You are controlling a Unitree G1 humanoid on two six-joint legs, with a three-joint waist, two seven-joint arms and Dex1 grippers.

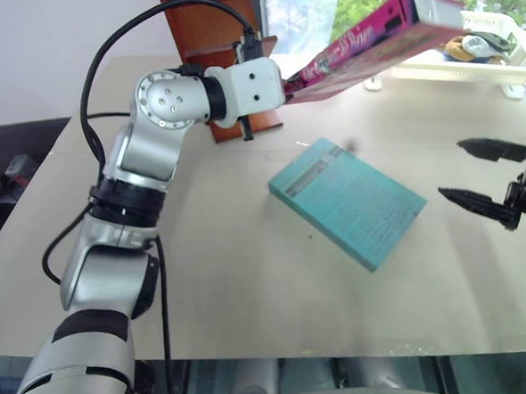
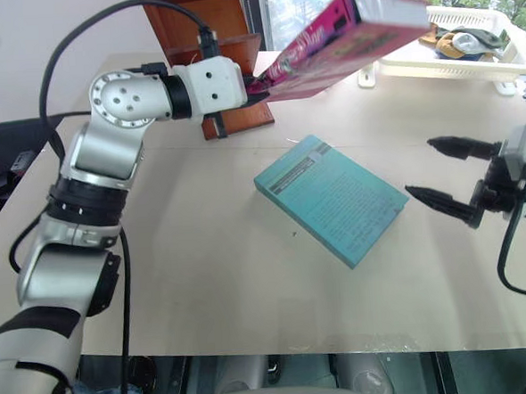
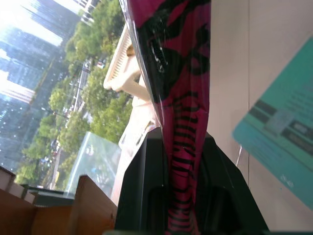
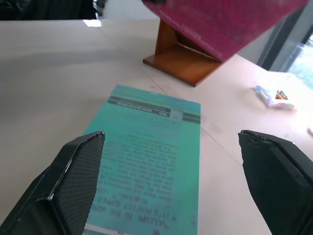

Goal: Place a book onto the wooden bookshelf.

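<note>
pink book [image 1: 374, 43] edge-clamped in left tool [image 1: 285, 87] above table, beside wooden bookshelf [image 1: 213, 39]; right tool [image 2: 440, 175] spread, empty.

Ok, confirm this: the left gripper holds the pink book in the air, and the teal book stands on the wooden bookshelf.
Wrong about the teal book: it lies flat on the table, as the left eye view shows. The left gripper does hold the pink book in the air, near the wooden bookshelf.

The left arm [image 1: 140, 160] is built of silver metal segments joined by black rings, with a round screwed joint cap, a white boxy wrist block and a black cable looping over it. Both grippers have black tapered fingers [image 4: 73, 181] with textured inner pads.
</note>
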